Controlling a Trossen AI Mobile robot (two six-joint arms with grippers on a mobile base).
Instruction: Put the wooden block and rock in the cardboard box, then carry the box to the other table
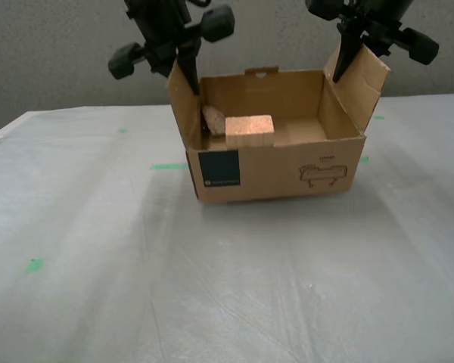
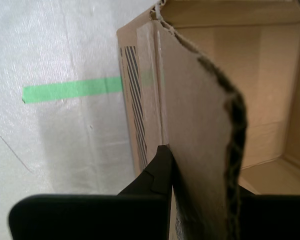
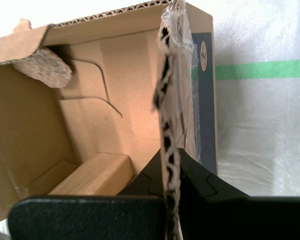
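My first gripper (image 3: 169, 187) is clamping a side flap of the brown corrugated cardboard box (image 1: 276, 170); my second gripper (image 2: 202, 192) is pinching the opposite flap. The box is held up just above the wrinkled white-sheeted table (image 1: 234, 287), holding the pale tan wooden block (image 1: 250, 130) beside the pinkish-beige lumpy rock (image 1: 213, 119).

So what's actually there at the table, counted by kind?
Cardboard box: 1
Wooden block: 1, inside the box
Rock: 1, inside the box
Robot grippers: 2, each clamped on a side flap
Total: 5
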